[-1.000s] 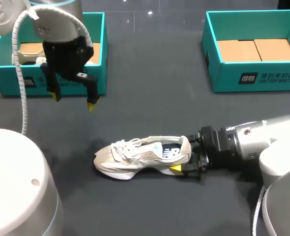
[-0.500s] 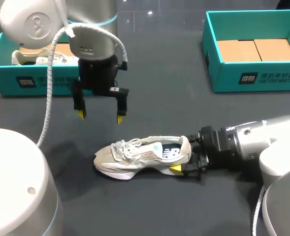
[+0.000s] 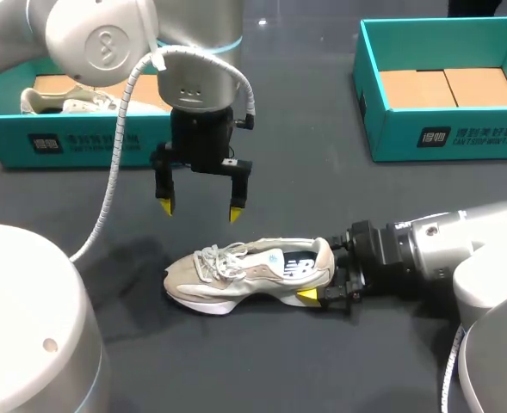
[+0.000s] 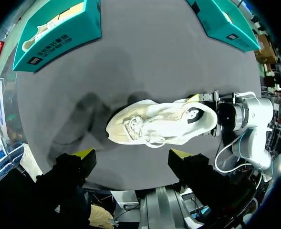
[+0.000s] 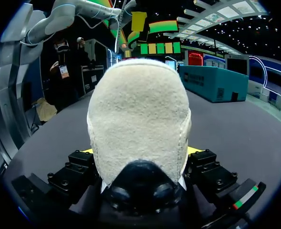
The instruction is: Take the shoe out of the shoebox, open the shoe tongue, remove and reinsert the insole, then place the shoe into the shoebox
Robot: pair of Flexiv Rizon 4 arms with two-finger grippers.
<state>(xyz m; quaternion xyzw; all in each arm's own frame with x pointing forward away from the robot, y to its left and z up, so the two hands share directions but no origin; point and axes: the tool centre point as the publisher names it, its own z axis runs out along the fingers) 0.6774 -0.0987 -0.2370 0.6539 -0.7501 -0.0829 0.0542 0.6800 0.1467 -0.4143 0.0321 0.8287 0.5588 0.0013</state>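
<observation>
A beige sneaker lies on its sole on the dark table, toe pointing left. My right gripper comes in from the right and is shut on the heel, one yellow tip showing at the near side. The heel fills the right wrist view, with a finger pressed against each side. Above the laces hangs my left gripper, open and pointing down, touching nothing. From the left wrist, the sneaker lies ahead of the spread left gripper.
A teal shoebox at the back left holds another pale shoe. A second teal shoebox at the back right shows only its cardboard floor. Bare table lies between the boxes and in front of the sneaker.
My left arm has swung right and nearer, from in front of the left shoebox to above the sneaker's laces, still open. The right arm and the sneaker have not moved.
</observation>
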